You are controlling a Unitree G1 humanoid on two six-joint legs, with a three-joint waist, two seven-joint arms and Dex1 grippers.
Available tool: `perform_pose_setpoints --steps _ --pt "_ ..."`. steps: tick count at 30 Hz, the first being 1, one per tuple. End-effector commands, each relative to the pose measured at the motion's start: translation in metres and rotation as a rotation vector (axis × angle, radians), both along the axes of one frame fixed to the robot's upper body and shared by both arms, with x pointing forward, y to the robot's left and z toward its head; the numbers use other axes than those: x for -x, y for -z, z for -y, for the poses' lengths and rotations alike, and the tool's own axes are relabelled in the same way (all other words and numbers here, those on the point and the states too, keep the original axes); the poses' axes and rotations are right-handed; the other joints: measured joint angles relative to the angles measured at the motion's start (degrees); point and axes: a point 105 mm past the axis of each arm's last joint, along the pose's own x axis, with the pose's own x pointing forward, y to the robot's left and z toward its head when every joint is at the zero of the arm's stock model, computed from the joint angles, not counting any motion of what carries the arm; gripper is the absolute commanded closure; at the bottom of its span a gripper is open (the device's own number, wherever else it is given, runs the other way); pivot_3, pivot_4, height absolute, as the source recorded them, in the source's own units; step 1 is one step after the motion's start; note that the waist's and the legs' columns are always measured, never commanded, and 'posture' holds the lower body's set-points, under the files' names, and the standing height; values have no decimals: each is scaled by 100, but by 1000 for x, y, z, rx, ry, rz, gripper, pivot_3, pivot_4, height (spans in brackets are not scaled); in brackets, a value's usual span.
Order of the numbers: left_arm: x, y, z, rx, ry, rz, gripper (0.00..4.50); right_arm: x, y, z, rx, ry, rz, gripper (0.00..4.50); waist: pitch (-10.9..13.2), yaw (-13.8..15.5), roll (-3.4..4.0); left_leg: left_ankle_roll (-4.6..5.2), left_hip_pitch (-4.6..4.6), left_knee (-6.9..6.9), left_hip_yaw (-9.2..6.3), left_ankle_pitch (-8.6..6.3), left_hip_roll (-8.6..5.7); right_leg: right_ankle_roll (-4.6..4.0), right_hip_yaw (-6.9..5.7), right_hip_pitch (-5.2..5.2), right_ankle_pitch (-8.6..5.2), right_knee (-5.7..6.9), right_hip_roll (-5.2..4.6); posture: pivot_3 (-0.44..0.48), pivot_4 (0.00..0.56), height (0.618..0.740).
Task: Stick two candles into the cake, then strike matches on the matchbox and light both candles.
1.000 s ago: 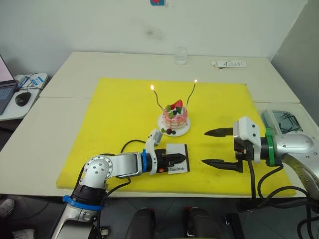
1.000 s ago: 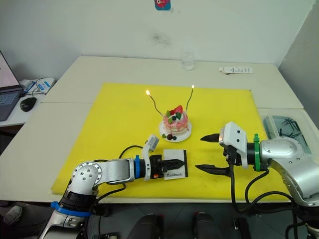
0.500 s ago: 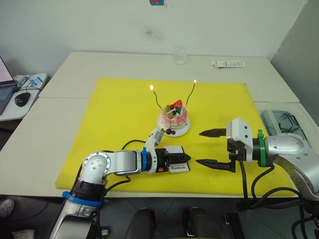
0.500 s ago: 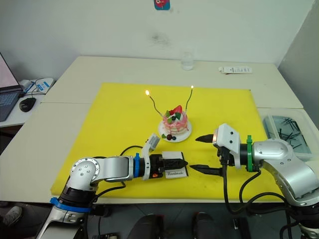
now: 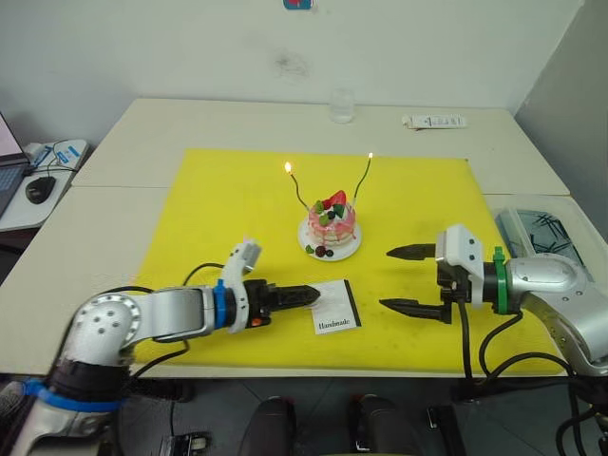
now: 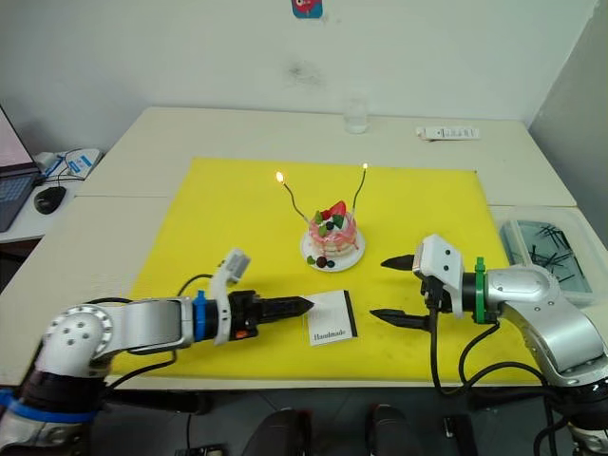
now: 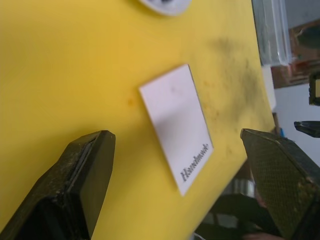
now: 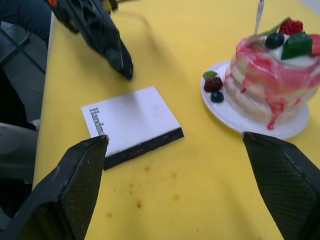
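The left claw (image 5: 302, 295) has pulled back off the matchbox (image 5: 334, 306) since half a second ago; it now sits just beside the box's left edge, apart from it, and in the head views its fingers look close together while its wrist view shows them spread wide, so it is open. The matchbox lies free and flat on the yellow mat (image 5: 218, 199), in front of the cake (image 5: 332, 220), with its black strip toward the right claw. The right claw (image 5: 410, 280) has barely shifted and hangs wide, holding nothing, to the right of the box and near the cake's plate. Both flames burn, so the lighting looks done and the release of the box reads as a closing step. Counted: two candles (image 5: 298, 190), both standing in the cake and both lit; one cake on one white plate; one matchbox; no loose match can be made out on the mat. Further off on the desk (image 5: 133, 133) stand one clear glass (image 5: 342, 105) and one white remote (image 5: 436, 122), and a clear tray (image 5: 540, 228) of dark sticks sits at the right edge.
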Motion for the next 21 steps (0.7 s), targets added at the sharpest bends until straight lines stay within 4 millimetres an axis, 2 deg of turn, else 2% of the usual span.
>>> perform_pose_setpoints --steps 1,4,6,9,14,16,21 --pt "-6 -44 -28 -175 26 346 57 -10 -15 27 -7 94 59 0 2 0 -3 0 0 0 3 0 -1 -17 1 -1 -10 -2 6 0 150 740" --pt "-11 -52 -55 -313 24 518 57 -22 -20 47 -49 211 70 0 -1 0 4 -2 3 -8 34 -1 -8 -20 3 -7 -12 -8 10 0 150 740" --pt "-21 -47 -79 -464 -3 636 57 -28 -19 60 -82 304 82 0 -2 1 7 -1 6 -11 44 -2 -10 -21 6 -8 -12 -14 -19 0 150 740" --pt "-35 -36 -105 -571 -79 718 57 -27 -9 70 -91 391 85 0 -2 20 7 -2 4 -16 37 -3 -4 -28 5 -10 -17 -14 -30 0 150 740" --pt "-54 -35 -122 -591 -203 802 57 -11 8 73 -85 452 59 0 -2 97 6 -1 -34 -17 35 -3 1 -27 3 -45 -16 -7 -31 0 150 740" --pt "-60 -37 -125 -561 -246 809 57 -2 12 75 -87 485 47 0 -2 122 4 0 -48 -13 35 -3 -1 15 3 -52 8 -8 -32 0 150 740" --pt "-72 -33 -110 -513 -262 830 57 21 23 80 -91 562 50 0 -4 128 0 1 -50 -11 36 -3 -2 25 3 -52 11 -10 -31 0 150 740"
